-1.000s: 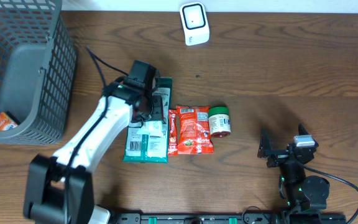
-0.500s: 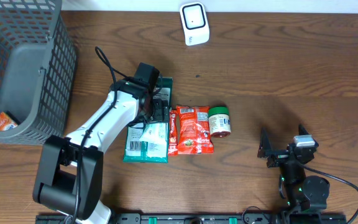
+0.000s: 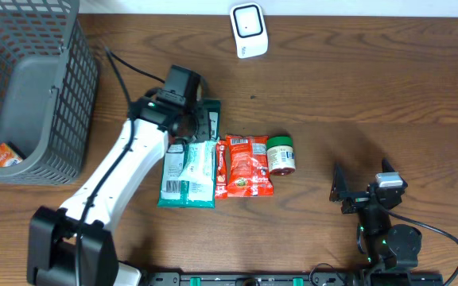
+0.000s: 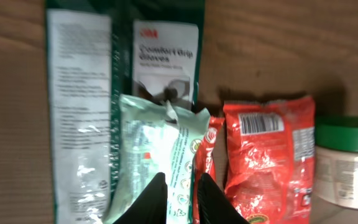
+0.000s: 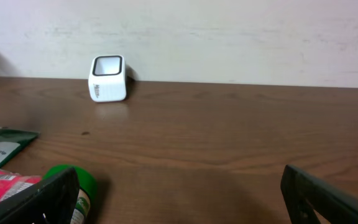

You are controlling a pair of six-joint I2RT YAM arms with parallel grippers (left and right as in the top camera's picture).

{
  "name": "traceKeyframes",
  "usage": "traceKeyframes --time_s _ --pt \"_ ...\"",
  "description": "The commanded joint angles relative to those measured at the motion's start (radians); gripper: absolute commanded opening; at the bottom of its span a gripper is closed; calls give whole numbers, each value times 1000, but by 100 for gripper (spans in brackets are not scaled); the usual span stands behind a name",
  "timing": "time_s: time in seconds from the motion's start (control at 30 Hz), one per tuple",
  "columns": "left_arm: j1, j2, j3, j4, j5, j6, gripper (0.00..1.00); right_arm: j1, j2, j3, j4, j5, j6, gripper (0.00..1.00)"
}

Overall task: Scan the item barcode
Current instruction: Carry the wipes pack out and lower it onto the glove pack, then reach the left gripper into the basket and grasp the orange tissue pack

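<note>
My left gripper (image 4: pixel 180 196) has its two black fingers nearly together over the row of items, holding nothing, above a pale green wipes packet (image 4: pixel 157 143). That packet lies partly on a dark green 3M glove pack (image 4: pixel 165 56). To its right are red snack packets (image 4: pixel 269 155), one with a barcode facing up, and a green-lidded jar (image 4: pixel 347 162). From overhead, the left gripper (image 3: pixel 199 139) is over the packet (image 3: pixel 189 171). The white scanner (image 3: pixel 249 30) stands at the table's far edge. My right gripper (image 3: pixel 356 195) rests open at the front right, holding nothing.
A grey mesh basket (image 3: pixel 22 87) stands at the far left with an orange item (image 3: pixel 5 155) inside. In the right wrist view the scanner (image 5: pixel 109 78) faces me across bare wood, and the jar (image 5: pixel 79 186) sits by my left finger.
The left jaws spread wide, then closed above the pale green packet. The left wrist rose slightly. The right arm stayed still.
</note>
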Motion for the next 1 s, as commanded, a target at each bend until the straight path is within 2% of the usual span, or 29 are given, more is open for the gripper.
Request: traceKeyframes --time_s 0.0,0.33,0.57,0.73,0.8,0.83,0.97 --pt "-26 55 -41 16 16 5 19 -10 -3 -1 -4 2 3 99" --pt "-35 217 -43 43 18 5 19 -10 -3 -1 -4 2 3 99" --pt "-28 185 -26 58 18 13 21 -10 -3 -1 -4 2 3 99" --pt "24 47 88 -28 5 56 39 -10 -3 -1 -4 2 3 99" --pt "64 -29 142 -43 -14 63 58 -10 -3 -1 -4 2 3 99" --pt "87 -65 169 -47 -35 63 65 -10 -3 -1 -4 2 3 99" --pt "211 -202 254 -45 -161 63 78 -10 -2 -1 -4 2 3 99"
